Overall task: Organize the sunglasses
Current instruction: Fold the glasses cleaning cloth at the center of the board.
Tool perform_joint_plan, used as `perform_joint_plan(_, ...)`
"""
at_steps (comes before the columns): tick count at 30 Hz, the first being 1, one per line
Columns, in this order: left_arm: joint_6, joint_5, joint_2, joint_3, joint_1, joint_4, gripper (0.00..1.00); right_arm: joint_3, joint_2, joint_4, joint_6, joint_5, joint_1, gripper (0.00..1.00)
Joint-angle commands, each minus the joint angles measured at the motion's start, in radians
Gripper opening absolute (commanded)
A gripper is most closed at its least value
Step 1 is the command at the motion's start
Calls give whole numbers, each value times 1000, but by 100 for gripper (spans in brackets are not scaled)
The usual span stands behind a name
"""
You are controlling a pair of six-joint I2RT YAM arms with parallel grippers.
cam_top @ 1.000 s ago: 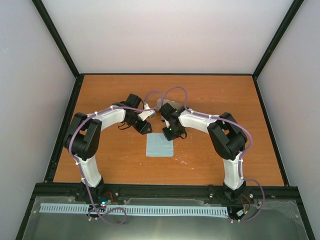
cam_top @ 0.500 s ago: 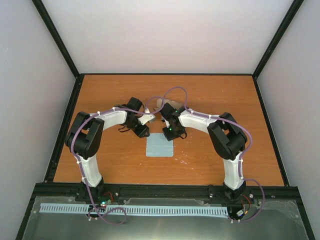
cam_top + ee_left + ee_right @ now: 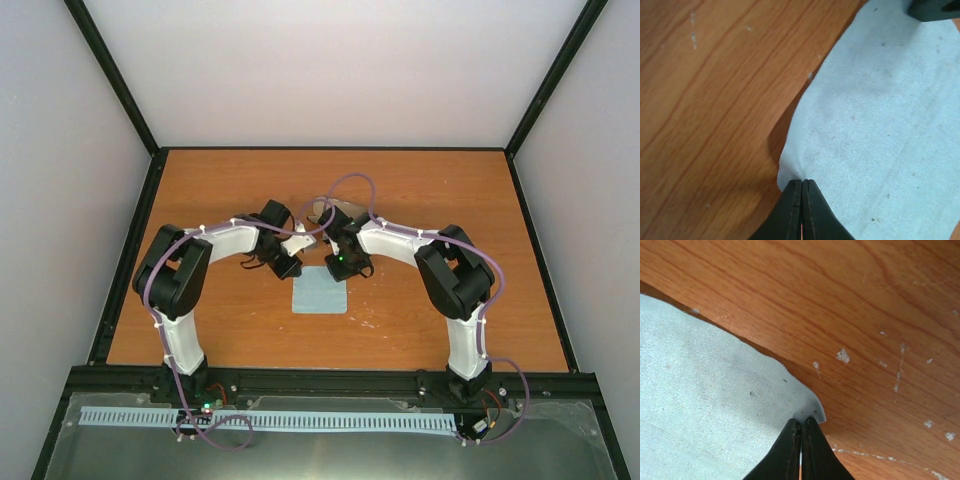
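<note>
The sunglasses do not show in any view. A pale blue square cloth point(image 3: 320, 292) lies flat on the wooden table in front of both wrists. My left gripper point(image 3: 296, 269) is shut on the cloth's far left corner; in the left wrist view its jaws point(image 3: 802, 181) pinch a puckered edge of the cloth point(image 3: 880, 125). My right gripper point(image 3: 346, 269) is shut on the far right corner, and its wrist view shows its jaws point(image 3: 802, 420) closed on the tip of the cloth point(image 3: 705, 405).
A small greyish shape point(image 3: 321, 207) sits behind the two wrists, mostly hidden by them and the cables; I cannot tell what it is. The table point(image 3: 440, 190) has black rails along its sides. Grey walls stand behind and at both sides.
My left gripper has moved toward the front and down onto the cloth's far left corner and closed on it. The right arm has stayed put on its corner.
</note>
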Motion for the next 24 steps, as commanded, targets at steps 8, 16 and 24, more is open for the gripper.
perform_joint_plan(8,9,-64,-7,25,-14,15,0,-32,-9,37,13,40,-3,3)
perform_joint_plan(16,10,-73,-1,95,-15,45,0,-42,-46,91,-17,27,-36,3)
perform_joint_plan(24,15,-64,25,141,-15,59,1,-12,-49,121,-52,-10,-95,3)
